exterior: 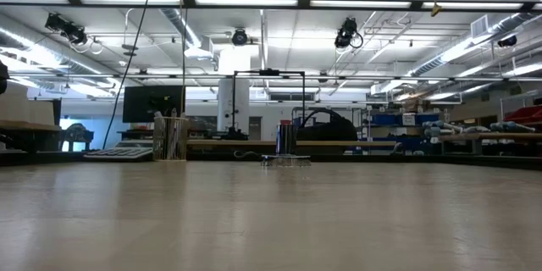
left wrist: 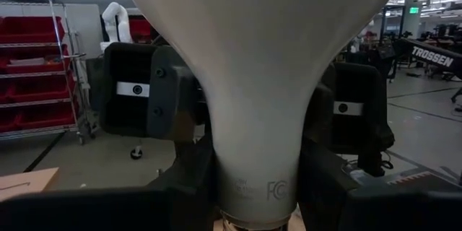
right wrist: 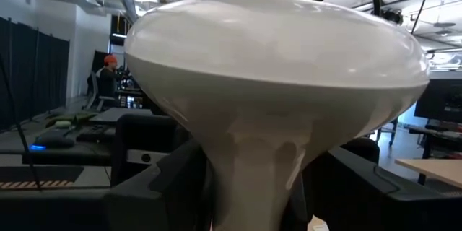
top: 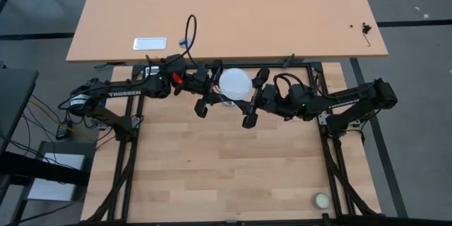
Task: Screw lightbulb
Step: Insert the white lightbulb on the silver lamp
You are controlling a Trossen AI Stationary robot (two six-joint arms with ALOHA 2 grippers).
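The white frosted lightbulb (top: 235,83) stands upright, globe up, between my two grippers over the far middle of the slatted wooden table (top: 212,169). My left gripper (top: 212,90) comes at it from the table's left and my right gripper (top: 256,97) from the right. Both are shut on the bulb's neck, under the globe. The bulb fills the left wrist view (left wrist: 260,58) and the right wrist view (right wrist: 274,65). The top of its grey screw base (left wrist: 253,220) just shows. The socket shows in part on the table below the bulb. My left gripper pinches the bulb's narrow neck (left wrist: 253,177) just above the screw base, one finger (left wrist: 188,180) on each side. The fingers lie level and come from the table's left. The bulb stands upright; what its base rests on is out of view. My right gripper has the same neck (right wrist: 253,173) between its two fingers (right wrist: 173,180), level, from the table's right, opposite the left gripper. The globe hides the contact from above. The globe spreads out above the fingers.
A small cream ball (top: 322,200) lies at the table's near right corner. A second, lighter tabletop (top: 226,14) lies beyond the far edge with a white flat box (top: 150,43), a cable (top: 189,32) and a small dark part (top: 365,28).
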